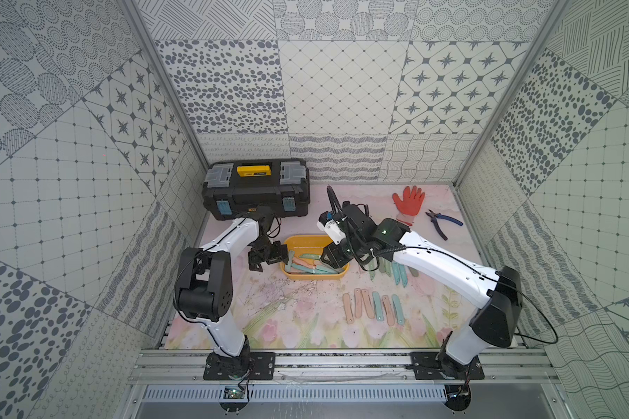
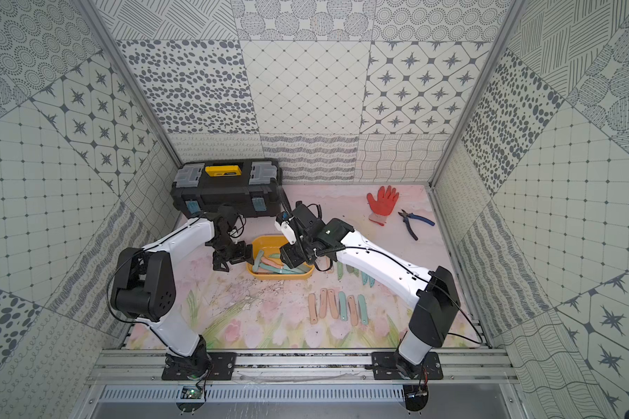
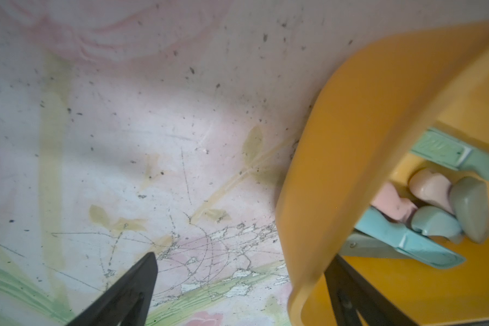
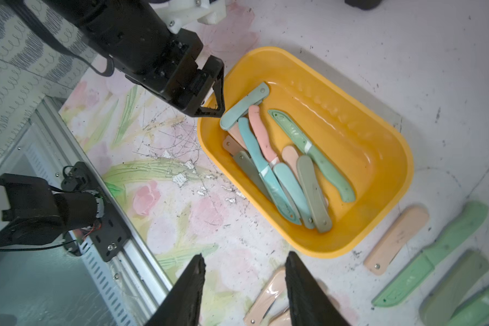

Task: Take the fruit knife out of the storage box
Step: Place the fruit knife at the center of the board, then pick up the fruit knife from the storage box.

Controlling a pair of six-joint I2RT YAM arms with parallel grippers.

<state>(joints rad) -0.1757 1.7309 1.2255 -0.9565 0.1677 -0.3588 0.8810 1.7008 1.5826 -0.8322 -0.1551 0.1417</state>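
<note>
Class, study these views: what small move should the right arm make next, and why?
Probably move the right gripper over the storage box, toward the green knife, the least covered one: its jaws are open and empty above the table, and several knives lie inside.

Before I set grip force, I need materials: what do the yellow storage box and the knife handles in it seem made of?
Storage box: likely moulded plastic, glossy; light streaks glint on its smooth rounded walls. Knife handles: probably plastic too, matte pastel, slightly scuffed, showing small glints.

No legible txt; label on toolbox handle too blurry.
</note>
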